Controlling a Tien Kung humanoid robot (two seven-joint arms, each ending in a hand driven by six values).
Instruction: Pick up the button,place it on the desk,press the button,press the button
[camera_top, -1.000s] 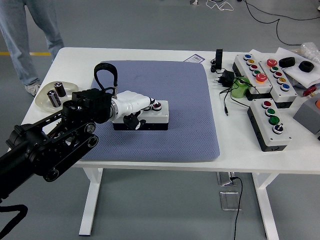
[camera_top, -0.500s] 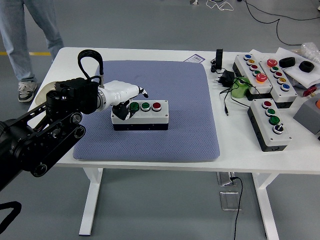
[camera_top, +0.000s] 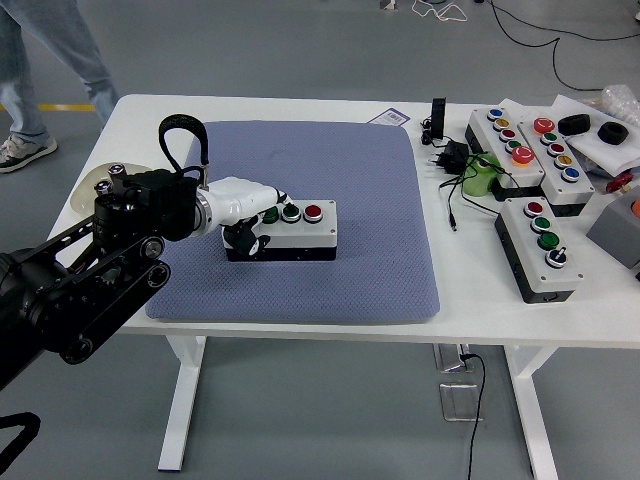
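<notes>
Only got the head view to work from, so here goes.

The button box (camera_top: 283, 231) is sitting on the blue-grey mat (camera_top: 340, 260) toward its left-middle, flat and square to the table (camera_top: 300, 330). It's a white-topped, dark-based housing with three caps showing in a row: two green ones and a red button (camera_top: 313, 212) at the right end. My left hand (camera_top: 245, 205) comes in from the left and lies over the box's left end, fingers bent down onto the top at the green cap next to the red button, thumb hanging down the front face. It isn't gripping anything as far as I can see, more resting or pressing than grasping. Can't tell from this angle whether a fingertip is actually pushing the cap down. Right arm isn't in shot.

Handling-wise, I'd guess this thing is a rigid plastic enclosure, fairly light, hard smooth sides, so a bit slippery under the fingers. The mat looks textured, which should keep it from skating when I push straight down. If I push at a slant I'd expect the box to slide or tip at the left end. If I needed to lift it, I'd pinch across the short width, front and back faces, near the middle, clear of the caps.

Spare button boxes (camera_top: 538, 245) sit well apart on the right.
</notes>
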